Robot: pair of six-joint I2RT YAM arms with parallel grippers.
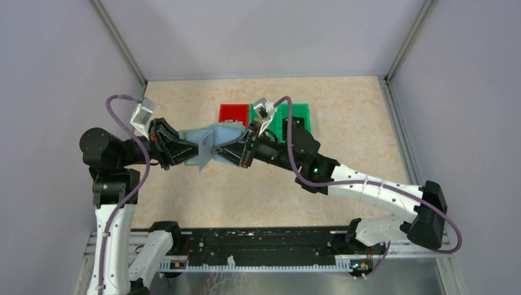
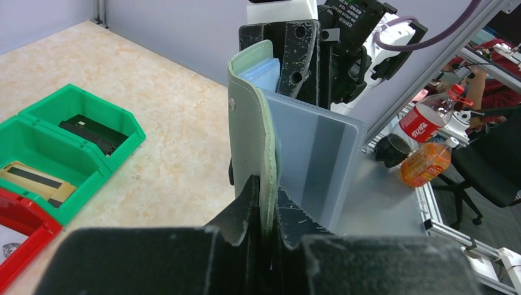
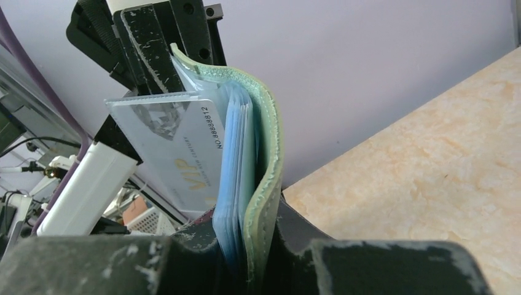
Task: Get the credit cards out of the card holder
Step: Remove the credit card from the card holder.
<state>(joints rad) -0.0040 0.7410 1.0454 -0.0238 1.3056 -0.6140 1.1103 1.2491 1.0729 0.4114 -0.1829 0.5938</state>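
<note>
Both grippers hold the grey-green card holder (image 1: 215, 140) open in the air over the left part of the table. My left gripper (image 1: 198, 151) is shut on one edge of its cover (image 2: 249, 123). My right gripper (image 1: 238, 147) is shut on the opposite cover edge and the pale blue pockets (image 3: 236, 160). A pale card printed "VIP" (image 3: 178, 150) sits in a clear pocket of the holder. In the left wrist view a dark card (image 2: 92, 132) lies in the far green compartment and a tan card with a black stripe (image 2: 34, 178) in the nearer one.
A red bin (image 1: 233, 114) and a green bin (image 1: 298, 115) stand side by side behind the grippers, also seen in the left wrist view (image 2: 123, 120). Grey walls enclose the table on three sides. Bottles (image 2: 424, 120) stand off the table beyond the frame.
</note>
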